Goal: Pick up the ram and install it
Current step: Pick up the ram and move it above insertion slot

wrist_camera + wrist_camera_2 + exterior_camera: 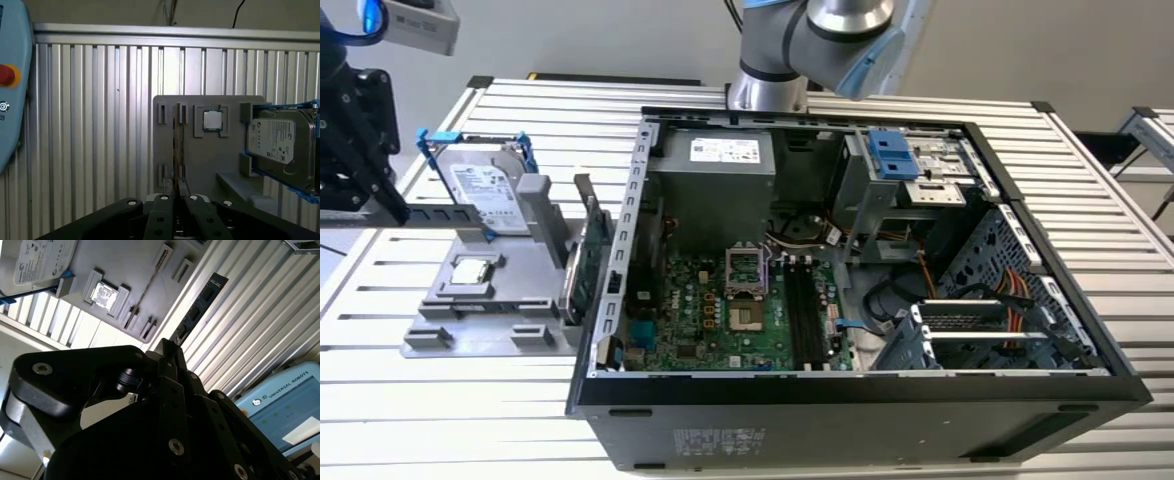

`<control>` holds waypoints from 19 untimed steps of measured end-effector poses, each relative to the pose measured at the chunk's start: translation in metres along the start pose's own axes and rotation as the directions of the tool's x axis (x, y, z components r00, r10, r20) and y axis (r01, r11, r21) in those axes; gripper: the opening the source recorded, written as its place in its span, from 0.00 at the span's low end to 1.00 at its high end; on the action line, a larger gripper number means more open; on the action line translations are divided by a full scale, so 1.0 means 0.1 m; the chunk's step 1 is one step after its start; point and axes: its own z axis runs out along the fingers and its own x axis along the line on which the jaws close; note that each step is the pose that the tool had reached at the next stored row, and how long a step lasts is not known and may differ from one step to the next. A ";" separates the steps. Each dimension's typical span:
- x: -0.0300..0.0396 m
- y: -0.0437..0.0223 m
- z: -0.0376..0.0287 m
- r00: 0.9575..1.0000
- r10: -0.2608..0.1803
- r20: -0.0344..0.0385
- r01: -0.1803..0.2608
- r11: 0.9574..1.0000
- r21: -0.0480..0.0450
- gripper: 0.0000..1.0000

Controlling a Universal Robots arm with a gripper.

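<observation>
Over the table (260,320), claw (169,347) seemingly pinches ram (198,306).

Gripper (176,192) clamps edge-on ram (175,150); beyond, gray holder (200,160), processor (212,120), hard drive (277,142).

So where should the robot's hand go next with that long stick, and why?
Probably swing over toward the open computer case. The gripper is shut on the ram, holding it clear of the gray holder, and the long black motherboard slots look empty.
</observation>
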 end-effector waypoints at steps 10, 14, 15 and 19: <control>0.000 -0.106 -0.002 1.000 0.000 0.000 0.000 1.000 0.000 0.00; 0.000 -0.151 -0.003 1.000 0.000 0.000 0.000 1.000 0.000 0.00; 0.000 -0.160 -0.003 1.000 0.000 0.000 0.000 1.000 0.000 0.00; 0.000 -0.206 -0.004 1.000 0.000 0.000 0.000 1.000 0.000 0.00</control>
